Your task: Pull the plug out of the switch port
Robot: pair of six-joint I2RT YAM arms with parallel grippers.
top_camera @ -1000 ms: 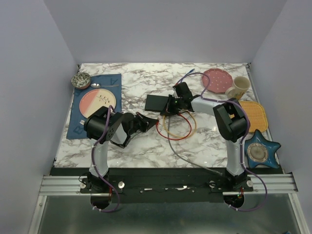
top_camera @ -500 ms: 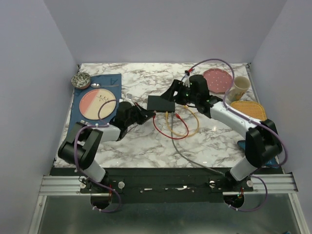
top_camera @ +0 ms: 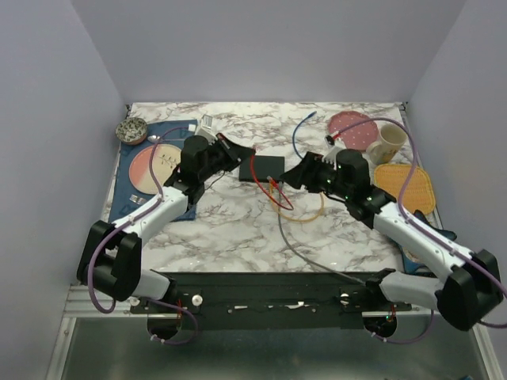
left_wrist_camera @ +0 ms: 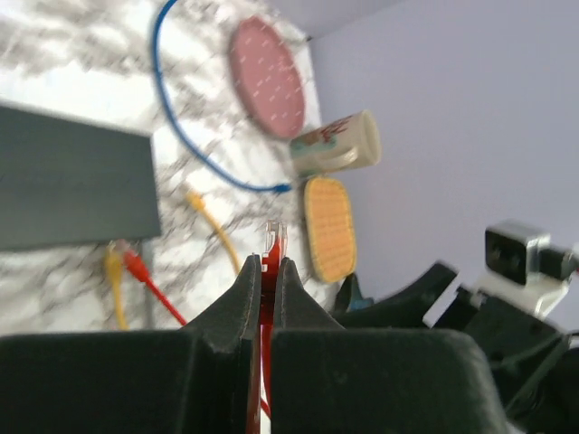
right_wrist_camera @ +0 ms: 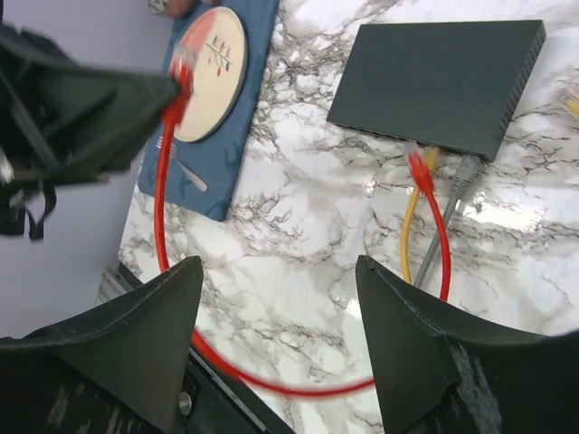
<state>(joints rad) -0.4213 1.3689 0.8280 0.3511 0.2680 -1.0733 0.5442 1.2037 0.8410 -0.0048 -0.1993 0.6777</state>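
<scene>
Our left gripper (left_wrist_camera: 268, 271) pinches the red cable's (right_wrist_camera: 158, 217) plug (left_wrist_camera: 274, 237); our right gripper (right_wrist_camera: 279, 271) gapes wide, holding nothing. The black switch (right_wrist_camera: 439, 81) lies flat.

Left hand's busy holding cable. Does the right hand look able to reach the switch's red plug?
Probably yes: the right hand hangs open near the red plug, nothing between; the yellow plug crowds it.

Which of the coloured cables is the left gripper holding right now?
The red cable: its clear-tipped end is pinched in the left gripper. The yellow cable and grey cable lie ungripped by the switch; the blue cable lies loose.
</scene>
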